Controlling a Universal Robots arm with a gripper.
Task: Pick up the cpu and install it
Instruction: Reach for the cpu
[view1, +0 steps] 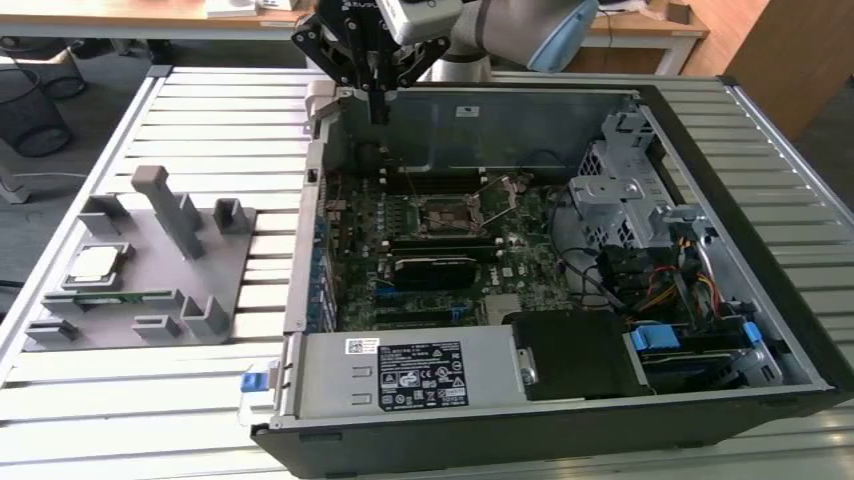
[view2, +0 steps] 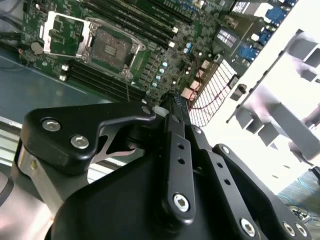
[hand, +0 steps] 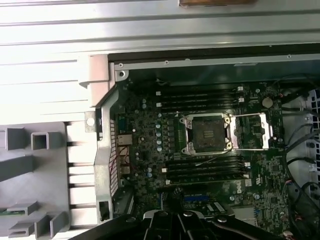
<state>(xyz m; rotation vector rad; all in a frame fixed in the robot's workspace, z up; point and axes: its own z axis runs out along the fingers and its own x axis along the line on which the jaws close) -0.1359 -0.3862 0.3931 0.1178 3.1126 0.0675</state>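
One cpu lies on the grey fixture tray. One open computer case holds one motherboard with its socket unlatched. The gripper hovers above the case, fingers pinched together and holding nothing.

Small flat square silver-topped cpu is laid flat on grey holder block, at exterior view's left.
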